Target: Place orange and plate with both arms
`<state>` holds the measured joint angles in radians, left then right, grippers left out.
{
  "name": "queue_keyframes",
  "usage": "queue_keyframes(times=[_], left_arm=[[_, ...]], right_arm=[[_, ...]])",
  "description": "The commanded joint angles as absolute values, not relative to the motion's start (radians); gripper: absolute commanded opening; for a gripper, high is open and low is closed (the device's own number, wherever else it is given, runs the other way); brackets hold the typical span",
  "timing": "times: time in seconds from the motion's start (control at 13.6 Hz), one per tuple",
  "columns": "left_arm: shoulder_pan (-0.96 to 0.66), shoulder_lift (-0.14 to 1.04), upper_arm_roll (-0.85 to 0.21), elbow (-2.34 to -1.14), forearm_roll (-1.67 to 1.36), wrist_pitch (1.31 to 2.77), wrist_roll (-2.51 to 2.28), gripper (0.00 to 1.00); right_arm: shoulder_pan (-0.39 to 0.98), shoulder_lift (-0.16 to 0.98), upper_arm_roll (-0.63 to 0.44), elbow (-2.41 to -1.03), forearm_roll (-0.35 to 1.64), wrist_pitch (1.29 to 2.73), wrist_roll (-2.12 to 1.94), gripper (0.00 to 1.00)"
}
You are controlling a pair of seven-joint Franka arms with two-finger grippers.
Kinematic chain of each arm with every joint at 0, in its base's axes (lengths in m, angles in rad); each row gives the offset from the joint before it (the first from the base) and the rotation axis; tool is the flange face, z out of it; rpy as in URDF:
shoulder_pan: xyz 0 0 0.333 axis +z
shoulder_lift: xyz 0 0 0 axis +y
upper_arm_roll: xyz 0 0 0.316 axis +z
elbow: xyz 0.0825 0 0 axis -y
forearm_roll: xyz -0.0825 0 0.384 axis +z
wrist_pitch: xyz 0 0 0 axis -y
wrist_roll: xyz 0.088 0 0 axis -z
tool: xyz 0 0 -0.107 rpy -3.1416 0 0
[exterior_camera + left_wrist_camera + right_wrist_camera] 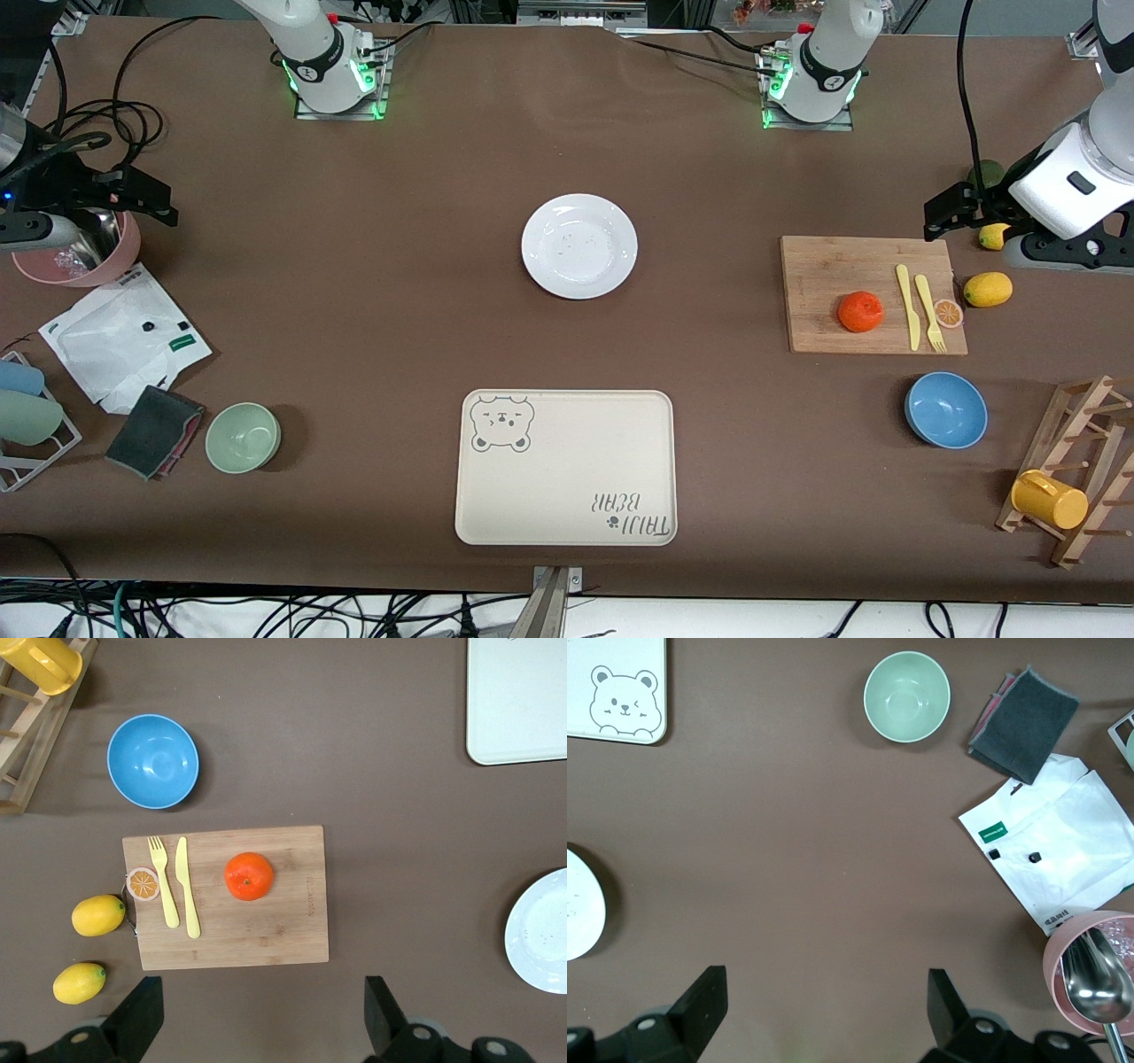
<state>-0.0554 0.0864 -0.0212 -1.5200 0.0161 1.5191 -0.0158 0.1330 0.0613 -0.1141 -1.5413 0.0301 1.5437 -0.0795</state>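
The orange (860, 312) sits on a wooden cutting board (824, 266) toward the left arm's end; it also shows in the left wrist view (248, 876). The white plate (579, 245) lies mid-table, its edge showing in the left wrist view (540, 930) and the right wrist view (580, 904). My left gripper (952, 211) (263, 1019) is open and empty, up over the table beside the board. My right gripper (142, 195) (824, 1014) is open and empty, up beside a pink cup.
A cream bear tray (565, 467) lies nearer the camera than the plate. Yellow knife and fork (917, 310) and an orange-slice disc (948, 312) are on the board, two lemons (988, 289) beside it. A blue bowl (946, 409), mug rack (1063, 483), green bowl (243, 437), cloth (155, 431), white packet (124, 337) and the pink cup (80, 257) stand around.
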Motion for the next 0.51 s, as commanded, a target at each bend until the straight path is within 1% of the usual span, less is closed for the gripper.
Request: queue_keyframes(times=[0.0, 0.44], left_arm=[[-0.054, 0.06, -0.025, -1.548, 0.029, 1.52, -0.005, 1.0], [-0.055, 0.06, -0.026, -1.545, 0.029, 1.519, -0.003, 1.0]], right_arm=[[0.135, 0.06, -0.118, -1.534, 0.021, 1.531, -0.074, 1.0], [0.135, 0.064, -0.117, -1.529, 0.017, 1.532, -0.087, 1.0]])
